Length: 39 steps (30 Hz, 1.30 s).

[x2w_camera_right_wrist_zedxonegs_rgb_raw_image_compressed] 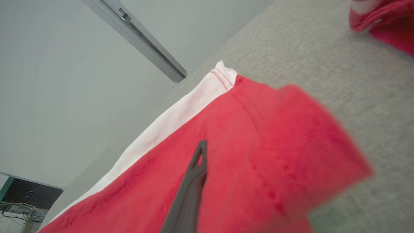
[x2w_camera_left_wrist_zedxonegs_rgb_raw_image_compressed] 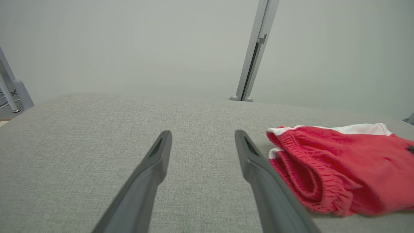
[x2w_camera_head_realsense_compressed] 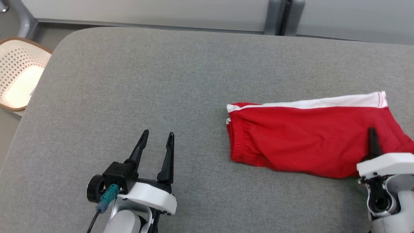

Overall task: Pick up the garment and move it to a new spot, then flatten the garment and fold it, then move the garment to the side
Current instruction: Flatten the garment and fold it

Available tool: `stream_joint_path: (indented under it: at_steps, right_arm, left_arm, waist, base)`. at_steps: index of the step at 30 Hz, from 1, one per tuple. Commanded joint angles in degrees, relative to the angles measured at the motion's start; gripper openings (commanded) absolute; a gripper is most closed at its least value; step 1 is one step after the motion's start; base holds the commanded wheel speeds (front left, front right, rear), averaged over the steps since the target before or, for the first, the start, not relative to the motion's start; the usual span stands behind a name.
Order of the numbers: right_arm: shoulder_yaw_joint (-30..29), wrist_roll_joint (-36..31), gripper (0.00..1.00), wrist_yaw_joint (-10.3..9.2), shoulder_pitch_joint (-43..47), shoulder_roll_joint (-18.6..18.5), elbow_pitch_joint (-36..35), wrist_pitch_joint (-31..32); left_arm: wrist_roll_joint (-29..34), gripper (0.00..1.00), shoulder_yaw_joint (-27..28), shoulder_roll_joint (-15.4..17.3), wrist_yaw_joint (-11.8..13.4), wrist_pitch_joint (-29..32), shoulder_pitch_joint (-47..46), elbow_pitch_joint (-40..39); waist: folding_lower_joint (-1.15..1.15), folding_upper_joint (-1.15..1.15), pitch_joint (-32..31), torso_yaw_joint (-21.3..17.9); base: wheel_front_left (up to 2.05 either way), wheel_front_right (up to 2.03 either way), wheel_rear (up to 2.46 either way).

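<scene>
The garment (x2w_camera_head_realsense_compressed: pixel 310 139) is a pair of red shorts with a white side stripe, lying folded on the right of the grey table (x2w_camera_head_realsense_compressed: pixel 155 71), waistband toward the middle. My right gripper (x2w_camera_head_realsense_compressed: pixel 373 134) is at its near right corner. One dark finger (x2w_camera_right_wrist_zedxonegs_rgb_raw_image_compressed: pixel 195 171) lies on top of the red cloth; the other is hidden under it, and a flap of the garment (x2w_camera_right_wrist_zedxonegs_rgb_raw_image_compressed: pixel 291 136) rises beside the finger. My left gripper (x2w_camera_head_realsense_compressed: pixel 157 134) stands open over bare table to the left of the waistband (x2w_camera_left_wrist_zedxonegs_rgb_raw_image_compressed: pixel 310 174), holding nothing.
A white perforated basket (x2w_camera_head_realsense_compressed: pixel 19 74) with a brown rim sits off the table's left edge. A grey wall with a vertical metal post (x2w_camera_head_realsense_compressed: pixel 278 16) runs behind the far edge. The table's left and middle are bare grey fabric.
</scene>
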Motion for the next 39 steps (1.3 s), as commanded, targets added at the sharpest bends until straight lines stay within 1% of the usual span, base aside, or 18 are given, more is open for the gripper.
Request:
stream_joint_path:
  at_steps: [1, 4, 6, 10, 12, 17, 18, 25, 31, 36, 37, 38, 39]
  right_arm:
    - [-0.57, 0.06, 0.00, -0.01, 2.88, -0.04, -0.68, -0.54]
    - [-4.24, -0.41, 0.00, -0.02, 5.34, 0.05, -0.38, -1.45]
    - [-5.67, -1.13, 0.00, -0.01, 5.43, 0.69, -0.26, -1.46]
    - [-5.21, -2.53, 0.00, -0.01, 4.89, 0.99, -1.48, -2.06]
    - [-3.74, -3.38, 0.00, -0.01, 4.28, 1.16, -2.77, -2.92]
    - [3.59, -2.88, 0.00, -0.01, 4.45, 1.54, -8.06, -4.92]
    - [5.20, -2.62, 0.00, -0.01, 4.92, 1.50, -9.05, -5.24]
    - [18.19, -1.41, 0.00, -0.01, 7.69, 0.42, -14.72, -6.81]
    - [26.35, 0.52, 0.00, -0.01, 8.98, -1.00, -15.76, -8.34]
    - [31.81, 1.71, 0.00, -0.01, 8.26, -1.87, -13.18, -8.41]
    - [32.69, 1.38, 0.05, -0.01, 7.87, -2.22, -12.67, -8.80]
    - [33.74, 0.71, 0.95, -0.01, 7.49, -2.55, -12.24, -9.35]
    - [34.89, 0.62, 1.00, -0.01, 7.36, -2.48, -11.85, -9.78]
  left_arm:
    - [0.25, 1.00, 0.28, 0.22, -0.25, -0.05, 0.63, 0.25]
    - [0.54, 1.00, 0.22, 0.23, -0.43, -0.05, 0.98, 0.51]
    - [0.54, 1.00, 0.26, 0.22, -0.47, -0.06, 1.14, 0.60]
    - [0.30, 1.00, 0.20, 0.26, -0.46, -0.05, 1.43, 0.77]
    - [0.27, 1.00, -0.15, 0.21, -0.64, -0.06, 1.41, 0.93]
    - [0.45, 1.00, -0.10, 0.22, -0.53, -0.05, 1.63, 1.50]
    - [-0.51, 1.00, 0.22, 0.24, -0.32, -0.05, 1.79, 1.49]
    - [-0.65, 1.00, 1.18, 0.22, -0.67, -0.05, 2.31, 1.77]
    - [-0.66, 1.00, 1.06, 0.23, -0.67, -0.06, 2.79, 1.97]
    - [-1.21, 1.00, 0.74, 0.23, -0.38, -0.05, 3.22, 1.84]
    - [-1.34, 1.00, 0.77, 0.23, -0.31, -0.05, 3.22, 1.84]
    - [-1.39, 1.00, 0.75, 0.22, -0.28, -0.05, 3.16, 1.84]
    - [-1.51, 1.00, 0.78, 0.22, -0.26, -0.05, 3.12, 1.90]
  waist:
    - [0.00, 0.00, -1.44, -1.88]
    - [0.00, 0.00, -1.95, -2.56]
    - [0.00, 0.00, -2.18, -2.75]
    - [0.00, 0.00, -2.26, -2.83]
    - [0.00, 0.00, -2.42, -2.61]
    - [0.00, 0.00, -3.38, -1.76]
    - [0.00, 0.00, -3.58, -1.57]
    - [0.00, 0.00, -4.50, 0.18]
    - [0.00, 0.00, -5.15, 1.68]
    - [0.00, 0.00, -5.24, 2.98]
    - [0.00, 0.00, -5.13, 3.16]
    - [0.00, 0.00, -5.00, 3.35]
    - [0.00, 0.00, -4.90, 3.52]
  base:
    - [0.00, 0.00, 0.00]
    - [0.00, 0.00, 0.00]
    - [0.00, 0.00, 0.00]
    - [0.00, 0.00, 0.00]
    - [0.00, 0.00, 0.00]
    - [0.00, 0.00, 0.00]
    - [0.00, 0.00, 0.00]
    - [0.00, 0.00, 0.00]
    - [0.00, 0.00, 0.00]
    - [0.00, 0.00, 0.00]
    - [0.00, 0.00, 0.00]
    - [0.00, 0.00, 0.00]
    - [0.00, 0.00, 0.00]
